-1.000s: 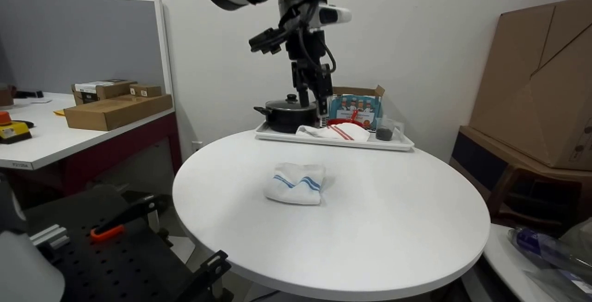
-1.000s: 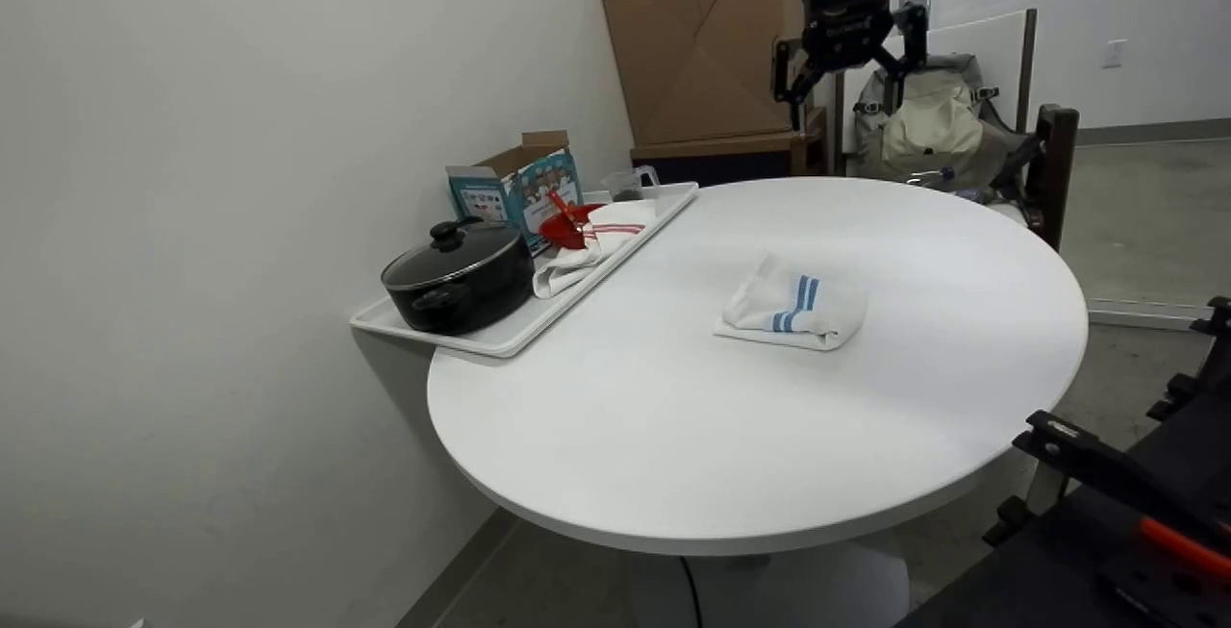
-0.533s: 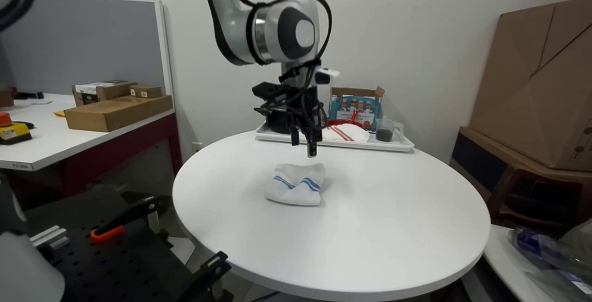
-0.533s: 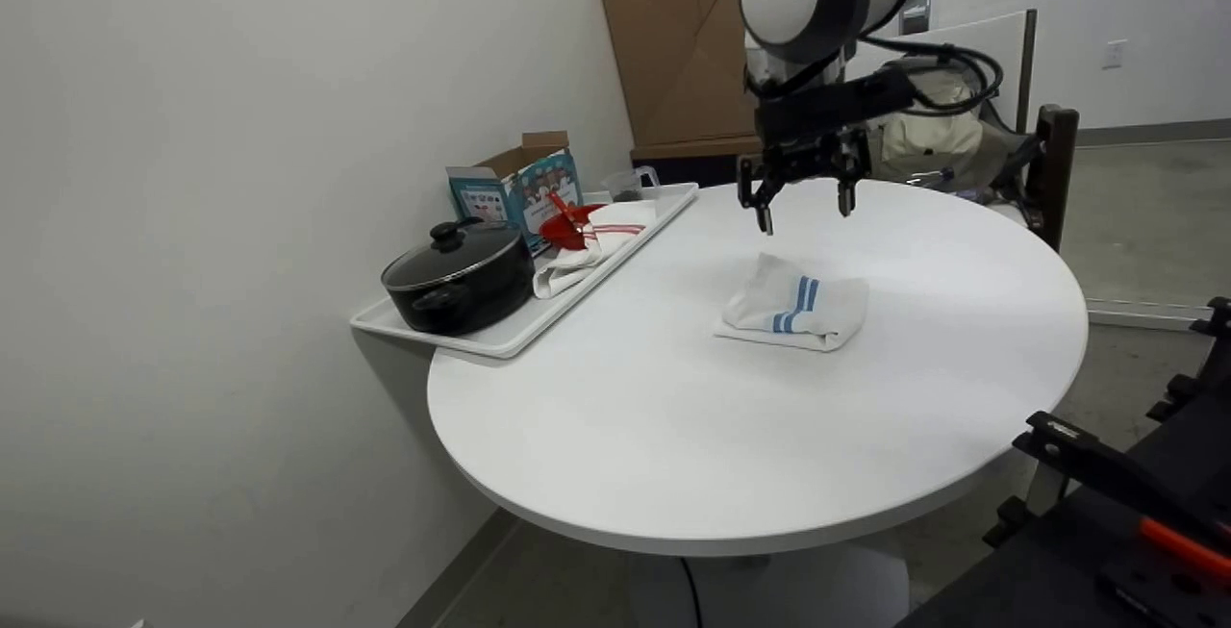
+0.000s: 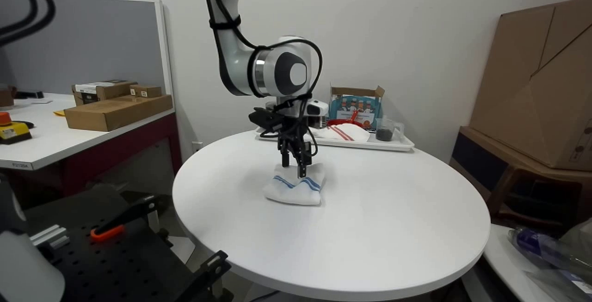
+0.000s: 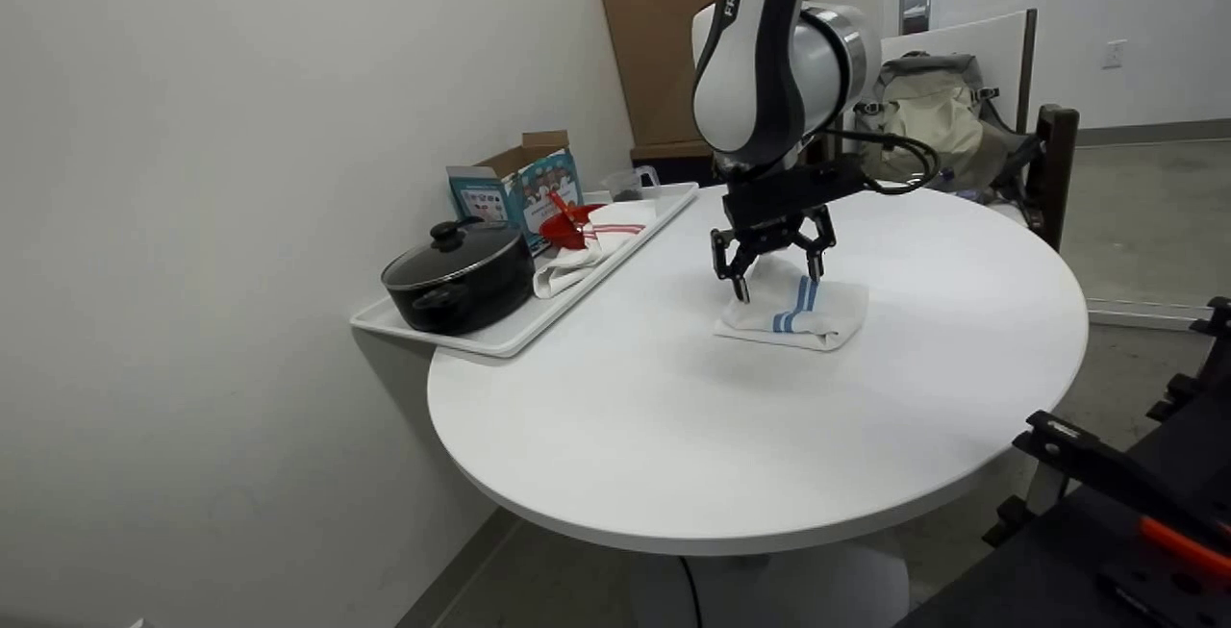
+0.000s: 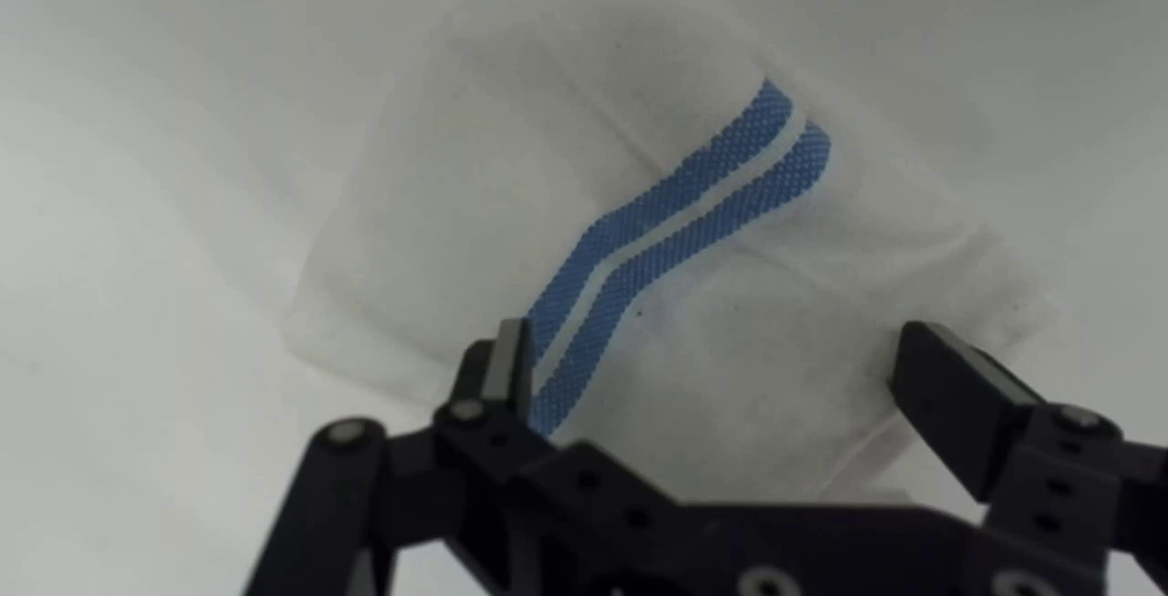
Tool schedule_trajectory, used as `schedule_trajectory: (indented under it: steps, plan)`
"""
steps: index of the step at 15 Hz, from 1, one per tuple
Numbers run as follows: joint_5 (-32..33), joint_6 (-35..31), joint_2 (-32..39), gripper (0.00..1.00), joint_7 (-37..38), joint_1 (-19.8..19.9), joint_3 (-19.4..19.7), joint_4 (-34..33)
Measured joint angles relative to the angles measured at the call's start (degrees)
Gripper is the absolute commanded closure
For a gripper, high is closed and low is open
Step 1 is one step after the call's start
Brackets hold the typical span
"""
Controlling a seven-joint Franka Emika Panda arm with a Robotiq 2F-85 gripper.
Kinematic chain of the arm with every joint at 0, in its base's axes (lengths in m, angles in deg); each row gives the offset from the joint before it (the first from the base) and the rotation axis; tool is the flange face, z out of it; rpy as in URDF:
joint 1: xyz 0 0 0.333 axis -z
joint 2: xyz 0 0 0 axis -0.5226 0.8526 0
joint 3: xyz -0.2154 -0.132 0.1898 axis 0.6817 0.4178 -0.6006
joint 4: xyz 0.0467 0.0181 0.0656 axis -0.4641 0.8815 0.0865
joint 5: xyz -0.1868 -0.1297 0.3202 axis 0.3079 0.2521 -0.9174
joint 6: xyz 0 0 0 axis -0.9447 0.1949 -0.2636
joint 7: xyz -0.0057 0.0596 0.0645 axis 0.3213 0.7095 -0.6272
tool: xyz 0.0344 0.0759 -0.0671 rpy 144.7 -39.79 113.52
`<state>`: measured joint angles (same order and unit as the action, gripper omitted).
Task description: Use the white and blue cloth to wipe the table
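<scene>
The white cloth with blue stripes lies folded on the round white table. It also shows in an exterior view and fills the middle of the wrist view. My gripper points down over the cloth's far part, as it also does in an exterior view. In the wrist view my gripper has its fingers wide apart with nothing held between them. One finger is by the blue stripes, the other over the plain white side. Whether the fingertips touch the cloth I cannot tell.
A white tray sits at the table's wall side. It holds a black lidded pot, a towel with red stripes, a red utensil, a blue box and a clear cup. A dark bench with clamps stands beside the table.
My gripper has come down from high above the table to just over the cloth, fingers open throughout. The cloth has not moved.
</scene>
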<state>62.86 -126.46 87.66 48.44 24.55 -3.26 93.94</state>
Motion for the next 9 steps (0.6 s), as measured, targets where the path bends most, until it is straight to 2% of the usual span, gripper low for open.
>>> schedule_trajectory:
  steps: [1,9]
  plan:
    - [-0.7,0.0,0.6,0.29,-0.5,-0.4,0.1,-0.4]
    - [-3.1,0.0,2.9,0.90,-1.6,-2.7,2.9,-0.9]
